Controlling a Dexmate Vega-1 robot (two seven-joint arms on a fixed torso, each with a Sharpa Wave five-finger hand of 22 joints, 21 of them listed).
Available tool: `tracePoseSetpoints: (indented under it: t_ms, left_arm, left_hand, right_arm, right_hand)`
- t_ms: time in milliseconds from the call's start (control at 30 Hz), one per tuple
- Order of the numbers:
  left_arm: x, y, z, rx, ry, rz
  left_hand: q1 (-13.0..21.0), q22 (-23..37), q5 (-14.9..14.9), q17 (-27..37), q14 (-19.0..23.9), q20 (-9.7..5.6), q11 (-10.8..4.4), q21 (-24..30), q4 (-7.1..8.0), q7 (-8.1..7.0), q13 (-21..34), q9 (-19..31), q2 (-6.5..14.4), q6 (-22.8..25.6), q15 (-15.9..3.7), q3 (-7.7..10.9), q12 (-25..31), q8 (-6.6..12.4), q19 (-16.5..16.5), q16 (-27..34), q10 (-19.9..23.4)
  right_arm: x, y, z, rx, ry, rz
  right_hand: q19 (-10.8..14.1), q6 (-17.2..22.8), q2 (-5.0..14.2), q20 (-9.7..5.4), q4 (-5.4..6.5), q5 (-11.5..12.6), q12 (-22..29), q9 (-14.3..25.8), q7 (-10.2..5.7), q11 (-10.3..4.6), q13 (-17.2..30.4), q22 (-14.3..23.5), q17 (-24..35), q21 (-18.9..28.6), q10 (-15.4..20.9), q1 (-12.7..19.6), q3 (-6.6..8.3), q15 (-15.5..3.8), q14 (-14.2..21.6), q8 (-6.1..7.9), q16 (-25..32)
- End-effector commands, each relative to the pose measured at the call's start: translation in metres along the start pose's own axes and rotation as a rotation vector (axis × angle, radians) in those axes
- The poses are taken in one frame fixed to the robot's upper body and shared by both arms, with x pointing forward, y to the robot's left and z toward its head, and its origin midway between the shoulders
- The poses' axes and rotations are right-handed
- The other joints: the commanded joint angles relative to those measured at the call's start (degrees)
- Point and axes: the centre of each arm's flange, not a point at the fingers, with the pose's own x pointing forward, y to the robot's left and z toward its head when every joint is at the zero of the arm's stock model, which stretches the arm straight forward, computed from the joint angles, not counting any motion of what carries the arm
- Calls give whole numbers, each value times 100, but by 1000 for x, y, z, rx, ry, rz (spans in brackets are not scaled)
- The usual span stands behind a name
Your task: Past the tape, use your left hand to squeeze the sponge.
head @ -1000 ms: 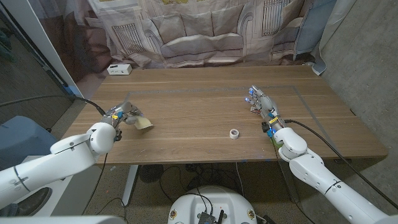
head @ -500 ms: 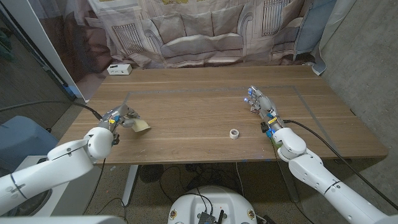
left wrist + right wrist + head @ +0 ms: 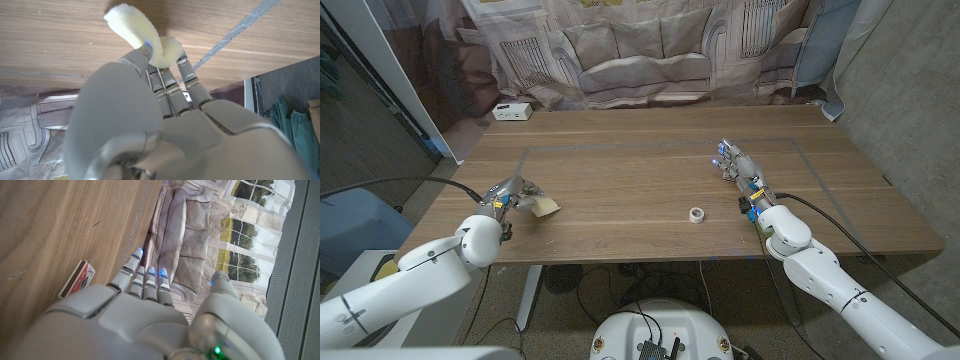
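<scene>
Over the last second the left arm has drawn back toward the near-left corner of the desk (image 3: 650, 215): its forearm, which earlier reached well in over the desk edge, now lies lower and further out, and the left hand (image 3: 508, 194) with the sponge (image 3: 546, 206) has slid slightly left and nearer with it. The hand has kept its hold throughout; in the left wrist view the fingers (image 3: 170, 75) are pressed into the pale yellow sponge (image 3: 142, 40), which bends around them in a curl, so the hand is closed on the sponge and squeezing it. The sponge sits at the left side of the desk, just right of the hand and close to the desk top; whether it touches the wood I cannot tell. The grey tape line (image 3: 660, 148) runs across the desk further off, and its left leg comes down close by the hand. The squeeze itself looks to be in hand, but the pull-back seems to carry the sponge away from the area past the tape. The right hand (image 3: 738, 166) waits at the far right, fingers extended and holding nothing, with a matchbox (image 3: 76, 278) beside it, and a small roll of tape (image 3: 696, 214) lies near the middle.
</scene>
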Motion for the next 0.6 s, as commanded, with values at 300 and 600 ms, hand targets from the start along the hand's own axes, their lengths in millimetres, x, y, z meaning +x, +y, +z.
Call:
tracePoseSetpoints:
  t_ms: [300, 600]
  left_arm:
    - [4, -20, -2, 27, 35, -6]
    - [7, -15, 1, 79, 24, -11]
  left_hand:
    - [-136, 3, -33, -2, -67, -30, -19, -73, 18, -7, -49, -1, -15, -13, 33, 32, -3, -9, -60, 4, -17]
    - [-366, 3, -68, -1, -270, -46, -98, -173, 75, -101, -100, -27, -131, -109, 46, -86, -46, -41, -247, -23, -158]
  right_arm:
    - [7, 0, 1, -7, 5, 10]
    - [7, -1, 1, 2, 7, 2]
  right_hand:
    - [21, 51, 43, 25, -1, 39, -20, 21, 11, -4, 12, 12, 19, -3, 40, 46, -28, -3, 45, -11, -3]
    - [21, 53, 45, 24, -1, 40, -20, 21, 10, -7, 12, 12, 20, -3, 41, 47, -29, -5, 48, -11, -3]
